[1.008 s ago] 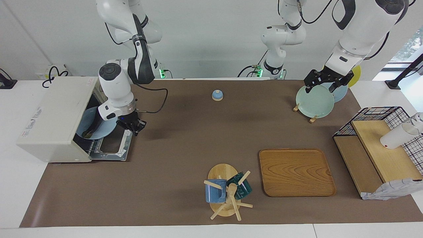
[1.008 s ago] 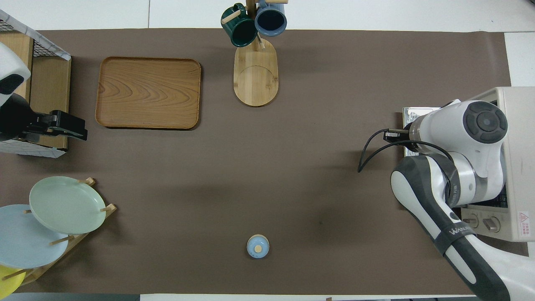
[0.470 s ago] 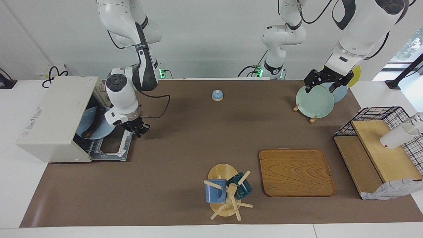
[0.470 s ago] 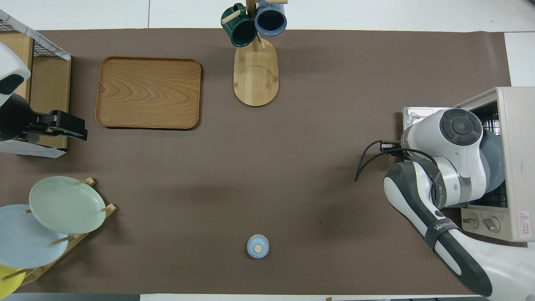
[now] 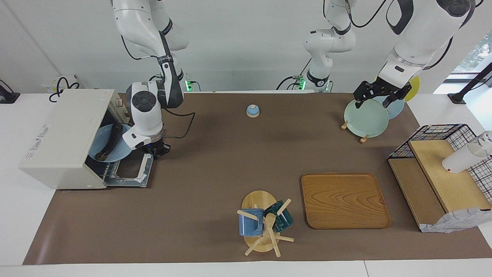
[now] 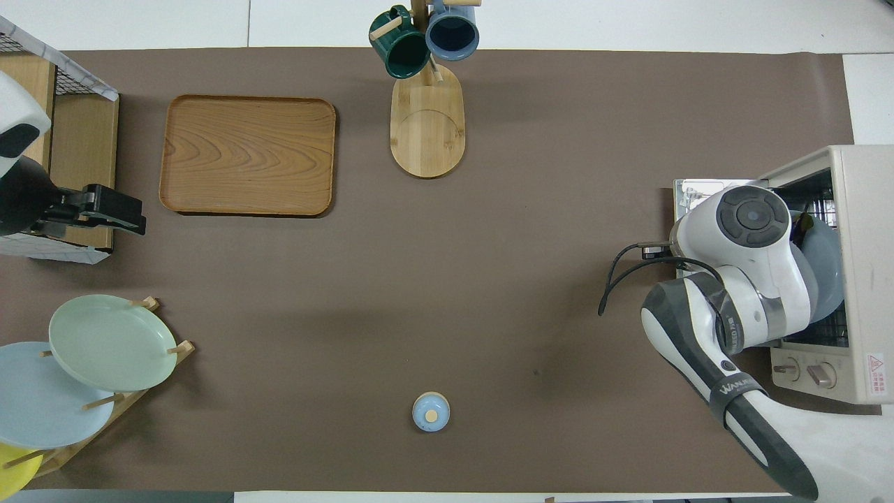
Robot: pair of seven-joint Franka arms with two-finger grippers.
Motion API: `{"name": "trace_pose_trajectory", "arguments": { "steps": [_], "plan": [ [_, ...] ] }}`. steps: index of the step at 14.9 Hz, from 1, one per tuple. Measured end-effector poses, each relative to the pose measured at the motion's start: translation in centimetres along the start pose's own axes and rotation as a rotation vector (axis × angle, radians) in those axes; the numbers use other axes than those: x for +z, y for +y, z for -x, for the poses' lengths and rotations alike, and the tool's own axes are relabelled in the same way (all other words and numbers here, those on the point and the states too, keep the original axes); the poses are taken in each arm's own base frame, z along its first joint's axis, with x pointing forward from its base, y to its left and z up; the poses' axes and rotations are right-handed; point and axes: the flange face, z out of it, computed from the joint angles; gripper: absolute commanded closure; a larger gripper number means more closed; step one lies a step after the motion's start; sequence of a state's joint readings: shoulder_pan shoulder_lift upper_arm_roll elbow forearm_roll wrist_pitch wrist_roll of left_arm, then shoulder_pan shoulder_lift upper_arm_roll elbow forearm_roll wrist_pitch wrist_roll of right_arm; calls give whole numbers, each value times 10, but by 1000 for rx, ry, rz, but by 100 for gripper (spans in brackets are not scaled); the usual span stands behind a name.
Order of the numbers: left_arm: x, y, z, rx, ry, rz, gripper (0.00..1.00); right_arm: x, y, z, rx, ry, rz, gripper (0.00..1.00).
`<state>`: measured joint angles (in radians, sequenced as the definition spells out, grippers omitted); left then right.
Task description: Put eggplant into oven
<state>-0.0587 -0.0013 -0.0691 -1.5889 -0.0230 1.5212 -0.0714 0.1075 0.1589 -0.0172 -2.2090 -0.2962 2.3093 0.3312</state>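
My right gripper (image 5: 157,149) sits pinched shut, empty, low at the oven (image 5: 63,138) door's outer edge, risking clipping the blue plate (image 5: 100,148) carrying the eggplant (image 5: 110,141); left gripper (image 5: 378,96) waits, spread wide

Bright, even light falls from above, leaving only soft, faint shadows on the brown mat (image 5: 215,165) beneath the arms. Daylight glows at the window (image 5: 474,54) near 2 o'clock in the facing view. Both views are sharp, without glare.

From overhead the right gripper (image 5: 157,149) hides under its own arm, the eggplant (image 5: 109,143) mostly too (oven (image 5: 61,134) roof covers the plate (image 5: 100,145)).
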Motion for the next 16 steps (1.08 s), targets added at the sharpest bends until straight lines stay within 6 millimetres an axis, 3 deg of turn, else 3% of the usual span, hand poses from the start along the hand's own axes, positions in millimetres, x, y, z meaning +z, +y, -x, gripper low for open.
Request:
{"name": "trace_pose_trajectory", "arguments": {
  "steps": [2, 5, 10, 13, 16],
  "plan": [
    [0, 0, 0, 0, 0, 0, 0, -9, -7, -2, -49, -15, 54, 95],
    [0, 0, 0, 0, 0, 0, 0, -47, -1, -13, -87, -67, 104, 95],
    [0, 0, 0, 0, 0, 0, 0, -114, 70, -19, -129, -73, 118, 95],
    [0, 0, 0, 0, 0, 0, 0, -128, 116, -16, -126, -63, 105, 90],
    [0, 0, 0, 0, 0, 0, 0, -131, 136, -14, -105, -66, 69, 87]
  ]
}}
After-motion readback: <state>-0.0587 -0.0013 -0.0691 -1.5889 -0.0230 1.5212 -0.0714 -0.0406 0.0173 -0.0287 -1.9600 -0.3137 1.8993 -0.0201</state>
